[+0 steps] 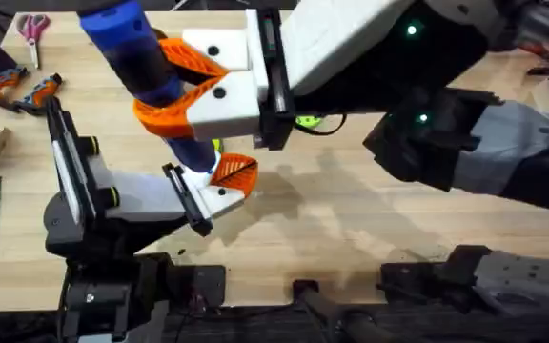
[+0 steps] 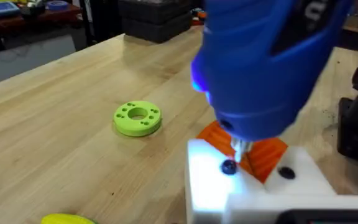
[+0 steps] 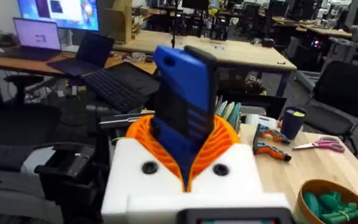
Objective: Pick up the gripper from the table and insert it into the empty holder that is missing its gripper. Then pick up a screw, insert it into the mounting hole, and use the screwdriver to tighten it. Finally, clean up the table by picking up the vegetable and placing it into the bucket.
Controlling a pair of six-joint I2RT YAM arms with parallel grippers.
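Screwdriver [image 1: 141, 57] stands close to upright, long axis running from the blue body near the camera down to the thin metal tip, which points at the counter [image 1: 351, 219] and sits right at a dark screw on the white holder [image 2: 241, 186]. The right pincer [image 1: 193, 81] is clamped on the screwdriver, orange ribbed pads pressed to either side of the blue barrel, seen plainly from the right wrist too [image 3: 182, 112]. Below it the left pincer [image 1: 219, 183] lies low over the counter, the orange gripper [image 1: 234, 171] seated on its white mount; I can't tell how its fingers stand. A lime-green disc [image 2: 137, 118] rests on the wood nearby, a yellow vegetable [image 2: 67, 219] at the edge, the bucket [image 3: 334, 202] with green pieces off to the side
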